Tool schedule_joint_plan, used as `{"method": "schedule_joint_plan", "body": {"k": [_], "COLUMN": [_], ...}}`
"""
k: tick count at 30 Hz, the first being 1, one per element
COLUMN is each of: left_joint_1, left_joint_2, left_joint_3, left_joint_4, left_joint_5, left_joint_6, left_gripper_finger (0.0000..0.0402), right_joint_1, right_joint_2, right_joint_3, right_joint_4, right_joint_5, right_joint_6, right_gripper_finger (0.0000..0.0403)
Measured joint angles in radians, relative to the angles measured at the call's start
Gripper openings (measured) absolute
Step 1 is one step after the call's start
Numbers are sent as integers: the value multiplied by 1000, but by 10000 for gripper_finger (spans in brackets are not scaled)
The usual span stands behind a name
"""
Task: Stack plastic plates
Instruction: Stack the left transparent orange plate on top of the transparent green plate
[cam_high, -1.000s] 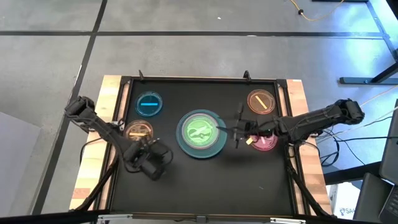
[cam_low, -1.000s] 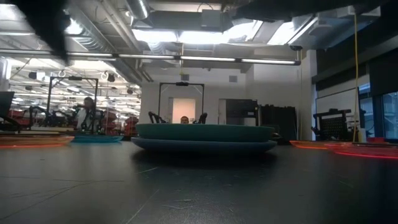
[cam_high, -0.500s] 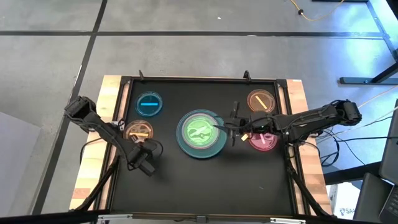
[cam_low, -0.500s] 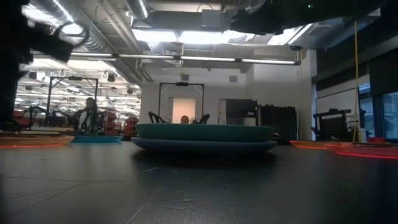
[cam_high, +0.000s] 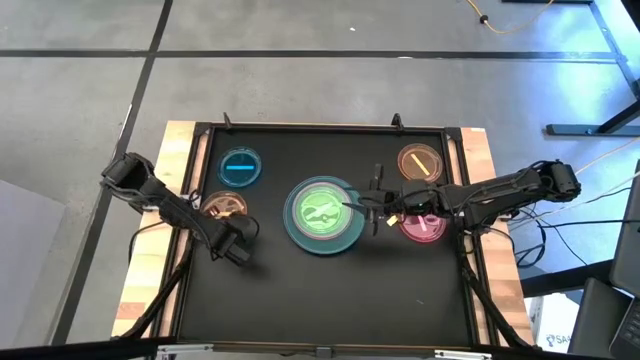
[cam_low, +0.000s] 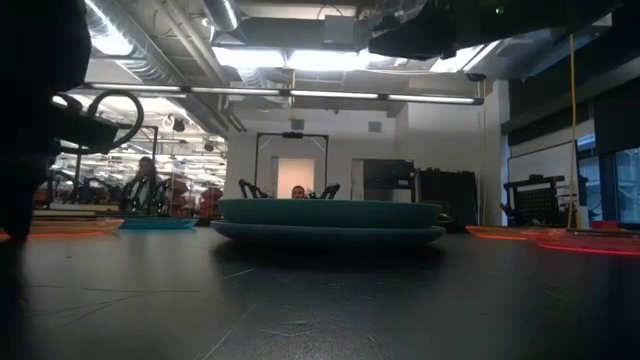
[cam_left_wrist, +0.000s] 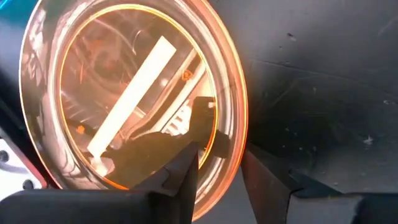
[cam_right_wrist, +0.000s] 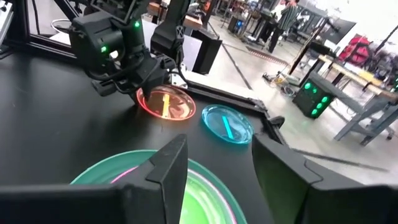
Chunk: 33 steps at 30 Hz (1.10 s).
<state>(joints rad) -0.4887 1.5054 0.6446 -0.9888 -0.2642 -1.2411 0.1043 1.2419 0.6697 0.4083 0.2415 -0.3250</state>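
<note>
Jaws of the left gripper (cam_left_wrist: 214, 171) are standing apart, straddling the near rim of the amber plate (cam_high: 224, 206), one finger inside, one outside. Its white bar is running slantwise ahead of them. Right gripper (cam_high: 377, 205), jaws spread and empty, is hovering at the edge of the stack (cam_high: 323, 215), green plate (cam_right_wrist: 155, 186) uppermost, just below them.
</note>
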Motion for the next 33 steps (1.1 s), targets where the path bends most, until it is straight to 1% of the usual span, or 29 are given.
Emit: {"method": "schedule_joint_plan", "body": {"k": [3,5,7,10,12,16,20,26,33], "left_joint_1": [6,12,14,14,6,-12,-29,-31,-31], "left_joint_2": [0,1,2,4,8,11,11,10,9], "left_joint_3": [-5,-5,-5,-5,8,73,163,307,462], "left_joint_4": [15,14,20,24,19,-31,-79,-84,-70], "left_joint_5": [-7,-10,-10,-16,-34,-96,-118,-187,-327], "left_joint_6": [62,79,93,102,103,103,136,232,367], "left_gripper_finger": [112,98,77,33,10,7,2,2,2], "right_joint_1": [0,0,0,11,23,50,56,53,53], "right_joint_2": [0,0,0,0,1,-1,-2,-2,-2], "right_joint_3": [0,0,0,0,0,0,0,0,0], "right_joint_4": [-26,-41,-51,-68,-70,-60,-34,-36,-36], "right_joint_5": [0,0,0,1,17,51,70,72,61], "right_joint_6": [27,43,65,87,85,56,27,26,30], "right_gripper_finger": [172,172,172,172,172,172,172,172,172]}}
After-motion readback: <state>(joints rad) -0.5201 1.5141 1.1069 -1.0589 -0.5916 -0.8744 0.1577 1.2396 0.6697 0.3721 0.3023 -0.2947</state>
